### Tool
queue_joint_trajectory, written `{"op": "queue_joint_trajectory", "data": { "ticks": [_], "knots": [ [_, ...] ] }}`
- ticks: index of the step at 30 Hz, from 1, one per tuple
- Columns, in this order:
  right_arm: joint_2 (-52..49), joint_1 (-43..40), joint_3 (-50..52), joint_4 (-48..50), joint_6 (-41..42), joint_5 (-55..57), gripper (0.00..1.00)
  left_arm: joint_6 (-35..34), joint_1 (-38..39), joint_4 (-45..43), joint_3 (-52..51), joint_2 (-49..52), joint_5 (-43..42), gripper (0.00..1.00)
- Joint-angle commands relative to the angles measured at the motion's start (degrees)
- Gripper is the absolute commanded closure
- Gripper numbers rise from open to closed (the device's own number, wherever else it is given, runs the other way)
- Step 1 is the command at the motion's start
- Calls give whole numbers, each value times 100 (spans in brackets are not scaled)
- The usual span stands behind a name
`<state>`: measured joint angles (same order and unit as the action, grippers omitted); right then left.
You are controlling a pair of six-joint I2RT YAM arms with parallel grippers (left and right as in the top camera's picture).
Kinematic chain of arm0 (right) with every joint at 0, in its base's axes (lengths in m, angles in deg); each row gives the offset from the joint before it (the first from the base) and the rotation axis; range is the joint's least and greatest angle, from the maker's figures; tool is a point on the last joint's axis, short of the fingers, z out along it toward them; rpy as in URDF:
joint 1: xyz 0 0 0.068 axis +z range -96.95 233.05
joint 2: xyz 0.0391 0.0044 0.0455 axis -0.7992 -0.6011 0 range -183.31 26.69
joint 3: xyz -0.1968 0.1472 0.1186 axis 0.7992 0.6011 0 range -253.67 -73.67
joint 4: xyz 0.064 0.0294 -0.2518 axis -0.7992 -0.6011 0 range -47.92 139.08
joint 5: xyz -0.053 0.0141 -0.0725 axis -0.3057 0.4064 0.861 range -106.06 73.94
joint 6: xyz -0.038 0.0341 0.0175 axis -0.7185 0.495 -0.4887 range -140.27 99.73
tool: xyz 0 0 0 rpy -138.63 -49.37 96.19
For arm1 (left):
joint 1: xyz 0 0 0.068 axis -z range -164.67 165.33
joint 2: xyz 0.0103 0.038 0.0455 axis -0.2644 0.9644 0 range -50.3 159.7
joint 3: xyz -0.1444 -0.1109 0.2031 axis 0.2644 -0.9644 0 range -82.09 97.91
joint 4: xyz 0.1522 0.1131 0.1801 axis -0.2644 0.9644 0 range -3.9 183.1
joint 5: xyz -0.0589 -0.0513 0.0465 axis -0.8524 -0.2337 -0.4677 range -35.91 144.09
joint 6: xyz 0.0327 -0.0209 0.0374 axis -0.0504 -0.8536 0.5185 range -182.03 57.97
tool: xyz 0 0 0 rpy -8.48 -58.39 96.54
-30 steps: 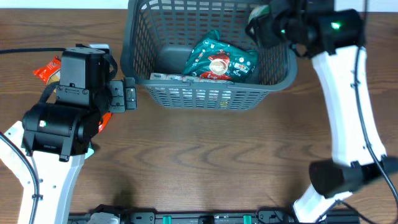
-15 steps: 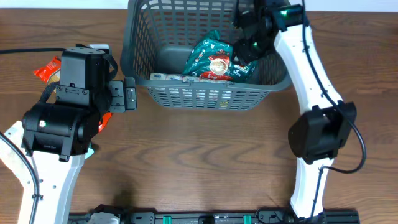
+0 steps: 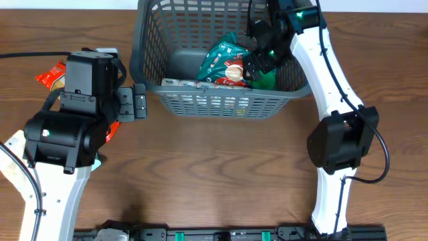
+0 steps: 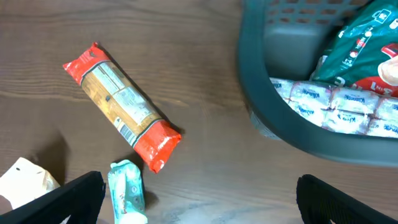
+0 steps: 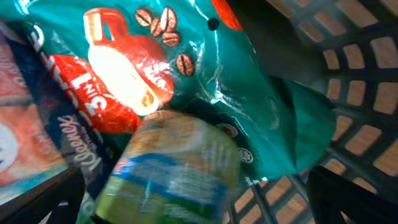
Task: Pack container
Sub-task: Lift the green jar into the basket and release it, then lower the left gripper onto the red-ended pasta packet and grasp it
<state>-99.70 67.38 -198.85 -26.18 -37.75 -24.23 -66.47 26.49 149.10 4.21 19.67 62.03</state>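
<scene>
**Right fingers** [image 5: 37, 202]: spread wide, with the dark tips at both lower corners of the wrist view. The right gripper [image 5: 196, 193] is down inside the container [image 3: 221, 100].
- Between the tips is a can [image 5: 168, 165] with a green-and-blue label, blurred. It sits close to one tip with a clear gap to the other, so it reads as let go, not pinched.
- Just beyond the can is a teal coffee bag [image 5: 205, 68]. I can't tell whether the can lies on it or leans against it.
- Past the nearer tip is a tissue pack [image 5: 25, 130]. Past the other tip is the lattice wall.

**Left fingers** [image 4: 74, 196]: wide apart, nothing between them. The left gripper [image 4: 199, 199] hangs over the table [image 3: 214, 167], outside the container; the container's rim is ahead and off to one side.
- Ahead on the other side lies a red-ended packet [image 4: 121, 106].
- Just beside one tip are a small teal pack [image 4: 127, 196] and the corner of a white carton [image 4: 22, 180].

**Risks, as I judge them**
- The can may roll off the slick bag and settle crooked.
- The right tips sit near the foil, so a careless lift could snag it and drag the bag up.
- The lattice wall is close, so a sideways swing could knock the container along the table.

**Count**
- Containers: one.
- Inside it: one can, one coffee bag, one tissue pack.
- On the table: one red-ended packet, one teal pack, one white carton.
</scene>
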Motion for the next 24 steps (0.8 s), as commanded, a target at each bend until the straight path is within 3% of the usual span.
{"op": "queue_joint_trajectory", "data": {
  "ticks": [1,11,15,18,24],
  "knots": [
    [87,52,-671,-179,-59,-46,1,33,28,20,83,0,70,1],
    [743,-166,-3270,-413,7,4,1,33,28,20,83,0,70,1],
    [1054,-678,-3445,-603,1346,1163,1,11,-46,20,83,-11,72,1],
    [1167,-1283,-3445,-1119,2011,1593,1,-446,-455,15,90,-11,184,2],
    [1163,-2358,-3405,-1864,2026,986,1,-1239,-1880,-820,96,35,365,1]
  ]
}}
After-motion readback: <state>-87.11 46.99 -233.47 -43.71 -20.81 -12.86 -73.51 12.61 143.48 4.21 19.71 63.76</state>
